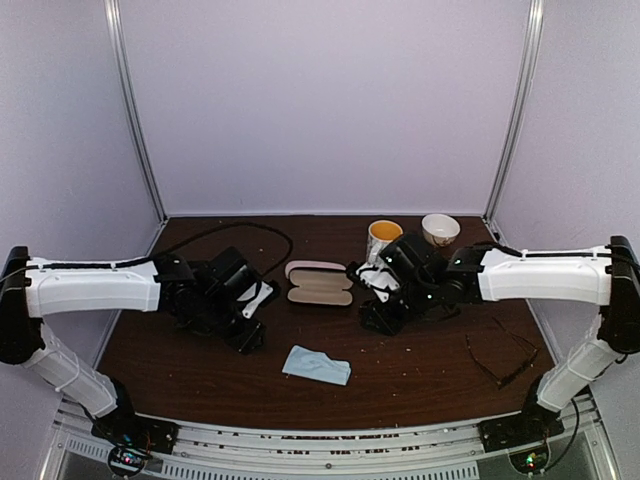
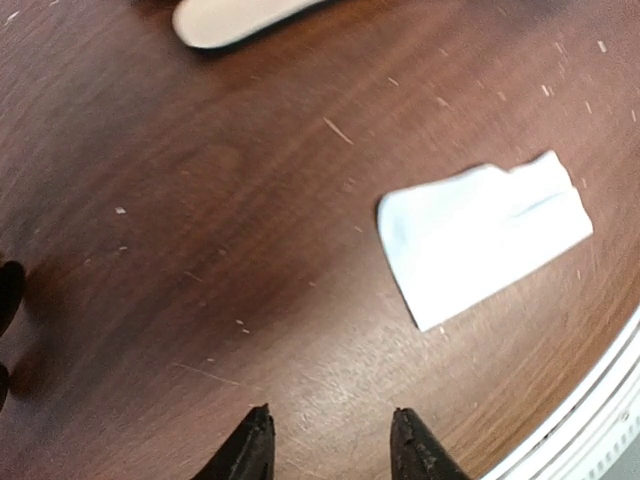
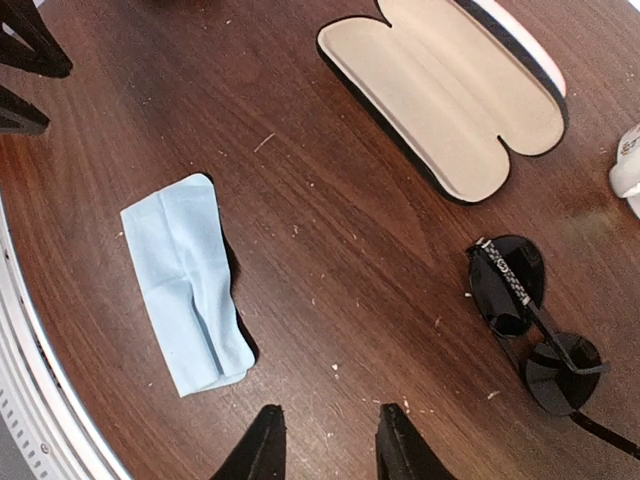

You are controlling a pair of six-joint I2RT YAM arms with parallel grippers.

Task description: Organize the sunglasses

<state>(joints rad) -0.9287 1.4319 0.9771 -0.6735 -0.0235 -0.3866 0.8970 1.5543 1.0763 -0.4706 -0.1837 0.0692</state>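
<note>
Though slim, black dark-lensed sunglasses [image 3: 532, 328]

Two pairs of sunglasses [image 3: 508, 290] were counted, along with one open case [image 3: 445, 95], one cloth [image 3: 185, 290] and two cups [image 1: 381, 238].

Left gripper [image 2: 330, 442] fingertips apart, nothing between them, over bare brown desk [image 2: 200, 200]; pale blue cloth [image 2: 480, 240] lies flat near the desk's white-railed edge [image 2: 590, 420]; cream case [image 2: 235, 18] part-visible, well apart from cloth.
</note>
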